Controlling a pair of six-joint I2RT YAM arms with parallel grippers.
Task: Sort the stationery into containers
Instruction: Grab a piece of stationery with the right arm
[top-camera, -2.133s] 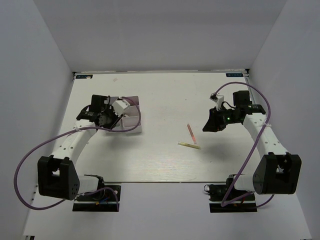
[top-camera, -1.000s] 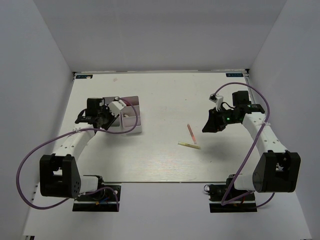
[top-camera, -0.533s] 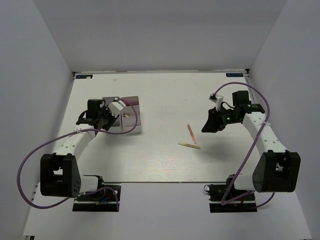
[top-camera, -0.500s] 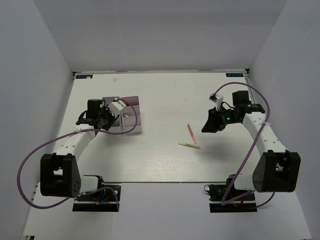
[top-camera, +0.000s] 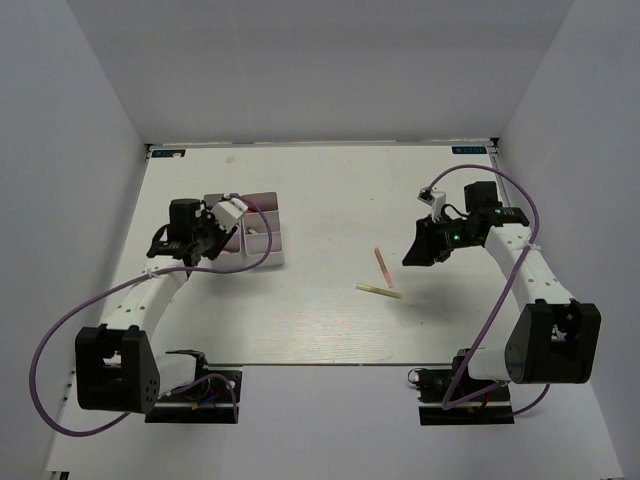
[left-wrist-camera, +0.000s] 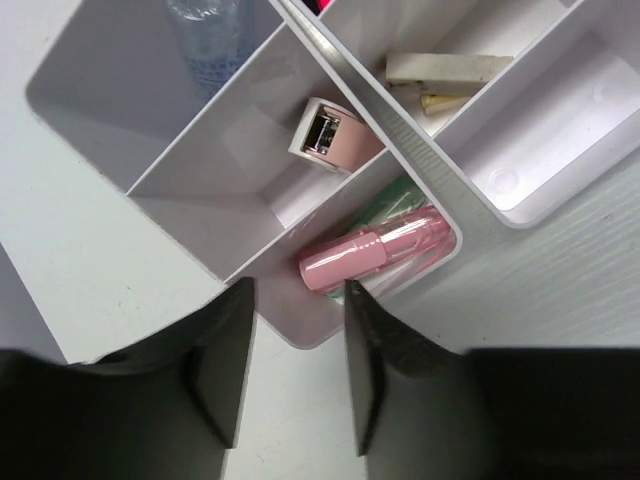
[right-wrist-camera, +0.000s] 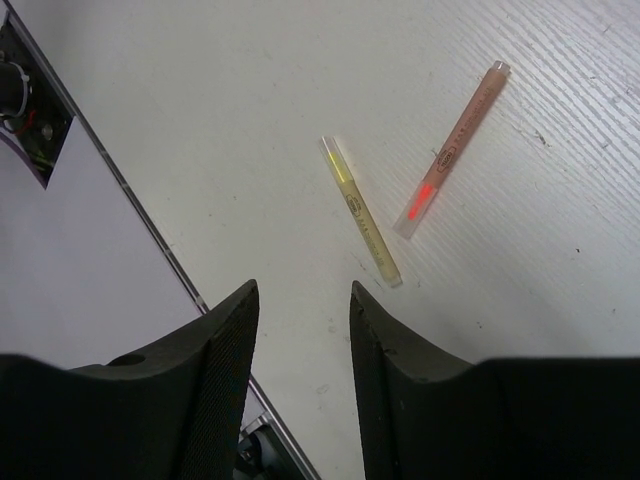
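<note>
The white bins (top-camera: 268, 240) stand at the left of the table. In the left wrist view the bins (left-wrist-camera: 250, 190) hold a pink-capped highlighter (left-wrist-camera: 375, 255) on a green piece, a small clip (left-wrist-camera: 322, 133) and pale erasers (left-wrist-camera: 448, 68). My left gripper (left-wrist-camera: 298, 375) is open and empty, above the bins' near corner; it also shows in the top view (top-camera: 190, 245). A thin pink pencil (right-wrist-camera: 452, 150) and a pale yellow piece (right-wrist-camera: 361, 211) lie on the table, also in the top view as pencil (top-camera: 382, 266) and yellow piece (top-camera: 379, 291). My right gripper (right-wrist-camera: 300, 370) is open and empty, raised to their right (top-camera: 418, 250).
White walls enclose the table (top-camera: 330, 190) on three sides. The table's front edge (right-wrist-camera: 130, 200) and a dark arm base beyond it show in the right wrist view. A clear bottle-like thing (left-wrist-camera: 210, 35) sits in the far bin compartment.
My left gripper has shifted slightly left, still over the bins. The right arm has hardly moved. The pencil and yellow piece lie unchanged.
</note>
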